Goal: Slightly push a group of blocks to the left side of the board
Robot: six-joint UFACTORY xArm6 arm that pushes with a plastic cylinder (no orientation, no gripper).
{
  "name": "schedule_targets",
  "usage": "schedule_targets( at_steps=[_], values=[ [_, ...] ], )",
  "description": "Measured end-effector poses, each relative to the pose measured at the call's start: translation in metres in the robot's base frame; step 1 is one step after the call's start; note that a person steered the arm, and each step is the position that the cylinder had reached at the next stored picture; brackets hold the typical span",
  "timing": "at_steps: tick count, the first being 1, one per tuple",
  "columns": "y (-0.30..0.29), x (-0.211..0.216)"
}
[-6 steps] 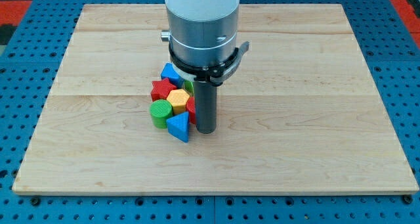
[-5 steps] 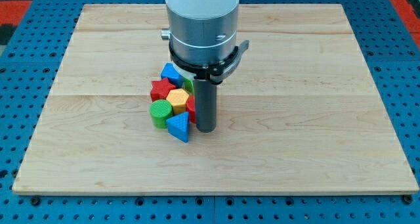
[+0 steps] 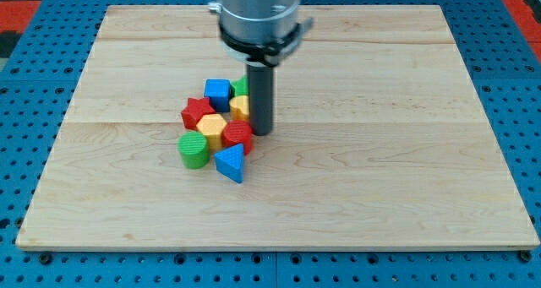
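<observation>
Rod-ended arm, no gripper fitted, so nothing is grasped; my tip (image 3: 262, 132) rests on the pale wooden board (image 3: 406, 153) at the right edge of the block cluster, touching or just beside the red cylinder block (image 3: 238, 137). Cluster sits left of board centre: blue cube block (image 3: 217, 91) at top, green block (image 3: 241, 87) partly hidden behind the rod, red star-shaped block (image 3: 196, 113), yellow hexagonal block (image 3: 211, 126), second yellow block (image 3: 241, 107) against the rod, green cylinder block (image 3: 193, 149), blue triangular block (image 3: 230, 162) lowest.

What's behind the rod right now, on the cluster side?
My tip sits at the cluster's right edge. The rod partly covers a yellow block and a green block; their shapes and anything further behind are hidden.
</observation>
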State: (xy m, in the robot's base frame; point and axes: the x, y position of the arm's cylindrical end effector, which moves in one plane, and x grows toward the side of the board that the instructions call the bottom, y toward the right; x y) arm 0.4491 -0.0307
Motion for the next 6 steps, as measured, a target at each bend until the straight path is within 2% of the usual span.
schedule_targets(
  at_steps=[1, 2, 3, 4, 6],
  values=[
    [0.014, -0.006],
    [0.002, -0.016],
    [-0.022, 0.004],
    [-0.063, -0.013],
    [0.035, -0.025]
  ],
)
